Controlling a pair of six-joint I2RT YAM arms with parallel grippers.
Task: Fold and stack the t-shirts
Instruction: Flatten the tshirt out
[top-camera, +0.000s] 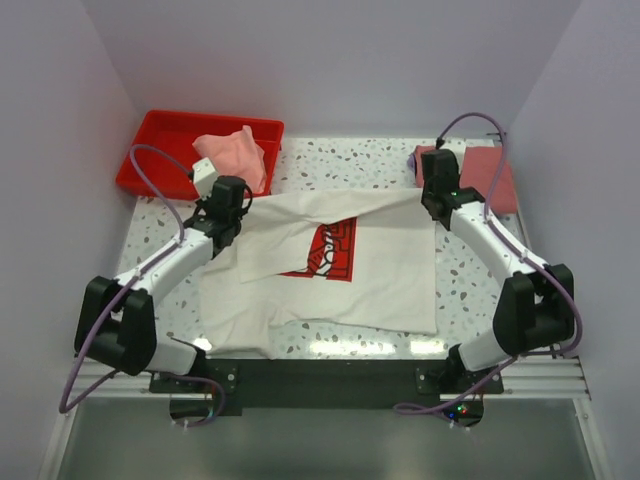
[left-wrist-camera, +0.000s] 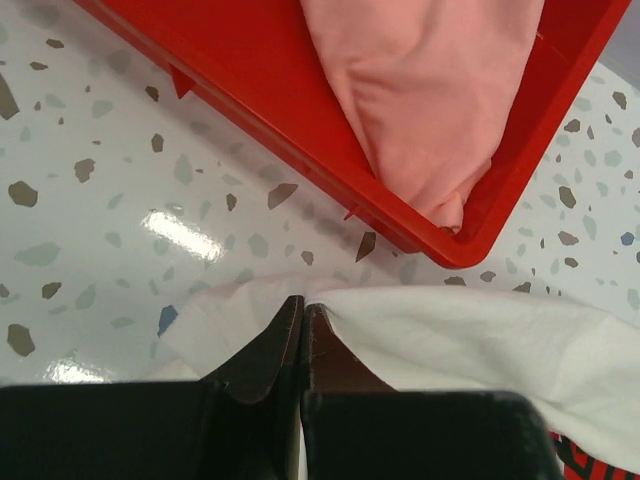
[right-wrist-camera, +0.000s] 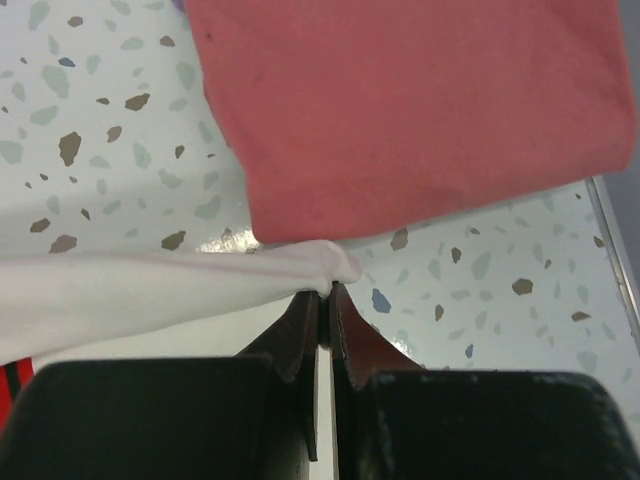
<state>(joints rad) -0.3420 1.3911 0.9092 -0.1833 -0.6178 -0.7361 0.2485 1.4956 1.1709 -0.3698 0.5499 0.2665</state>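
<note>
The white t-shirt (top-camera: 330, 270) with a red chest print (top-camera: 330, 250) lies in the middle of the table, its far edge lifted and stretched between both arms. At that edge's left end my left gripper (top-camera: 226, 212) is shut on the white cloth (left-wrist-camera: 450, 335), pinched at my left gripper's (left-wrist-camera: 303, 303) tips. My right gripper (top-camera: 436, 200) is shut on the edge's right corner, where the white cloth (right-wrist-camera: 150, 290) bunches at my right gripper's (right-wrist-camera: 325, 292) tips. A pale pink t-shirt (top-camera: 236, 155) (left-wrist-camera: 430, 90) lies in the red tray. A dusty-red t-shirt (top-camera: 478, 172) (right-wrist-camera: 420, 110) lies folded at the back right.
The red plastic tray (top-camera: 160, 135) (left-wrist-camera: 250, 70) stands at the back left, just beyond my left gripper. White walls close in the speckled table (top-camera: 370, 160) at the back and on both sides. The arm bases sit on a black rail (top-camera: 320, 375) at the near edge.
</note>
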